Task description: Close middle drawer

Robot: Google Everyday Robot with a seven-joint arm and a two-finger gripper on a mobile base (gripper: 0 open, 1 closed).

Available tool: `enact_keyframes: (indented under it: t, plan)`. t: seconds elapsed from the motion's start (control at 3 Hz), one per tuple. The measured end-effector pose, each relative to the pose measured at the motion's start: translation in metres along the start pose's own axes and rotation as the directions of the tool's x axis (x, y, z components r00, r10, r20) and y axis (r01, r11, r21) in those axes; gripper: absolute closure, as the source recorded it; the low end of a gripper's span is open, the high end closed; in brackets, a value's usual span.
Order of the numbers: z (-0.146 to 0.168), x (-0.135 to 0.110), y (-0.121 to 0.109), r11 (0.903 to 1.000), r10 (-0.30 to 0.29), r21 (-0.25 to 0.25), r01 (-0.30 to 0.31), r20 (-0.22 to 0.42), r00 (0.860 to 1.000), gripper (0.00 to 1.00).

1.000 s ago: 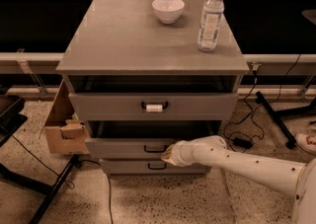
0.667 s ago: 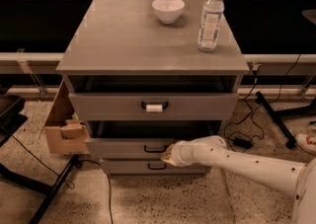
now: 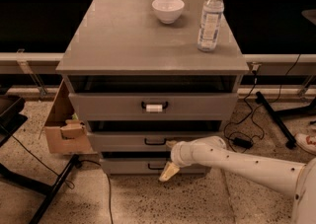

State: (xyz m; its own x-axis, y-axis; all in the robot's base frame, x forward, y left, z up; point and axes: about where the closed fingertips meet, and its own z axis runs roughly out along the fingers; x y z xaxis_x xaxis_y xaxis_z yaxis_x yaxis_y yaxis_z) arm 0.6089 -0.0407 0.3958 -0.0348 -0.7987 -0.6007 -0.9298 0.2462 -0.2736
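**Desk:** What fills your screen?

**Operator:** Mostly the grey cabinet (image 3: 148,40), in the centre of the frame. The white arm (image 3: 242,164) reaches in from the lower right corner towards its front. I see the top drawer (image 3: 108,105) pulled out, with a white tag on its black handle.

**Desk:** And the middle drawer?

**Operator:** The middle drawer (image 3: 118,142) sits just below centre, under the tagged one. Its front stands a little forward, with a dark gap above it, so I call it partly open. Its plain black handle (image 3: 155,141) is in the middle of the front.

**Desk:** Smaller things?

**Operator:** A cardboard box (image 3: 63,127) leans at the cabinet's left side. On top, at the upper right, stand a water bottle (image 3: 210,18) and, left of it, a white bowl (image 3: 168,9).

**Desk:** The gripper?

**Operator:** The gripper (image 3: 169,159) is just right of that handle, at the drawer's lower edge. Its fingers are spread apart, one up over the front, one pointing down, and grasp nothing. I cannot tell whether the upper one touches.
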Motion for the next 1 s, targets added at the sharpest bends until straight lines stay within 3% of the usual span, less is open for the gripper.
enact_keyframes:
  t: [0.33, 0.67, 1.0]
  plan:
    - [0.0, 0.0, 0.0, 1.0, 0.0, 0.0, 0.0, 0.0, 1.0, 0.16]
    - [-0.013, 0.004, 0.011, 0.9998, -0.016, -0.01, 0.015, -0.037, 0.999, 0.47]
    - [-0.054, 0.007, 0.041, 0.9989, -0.033, -0.037, 0.029, -0.119, 0.992, 0.71]
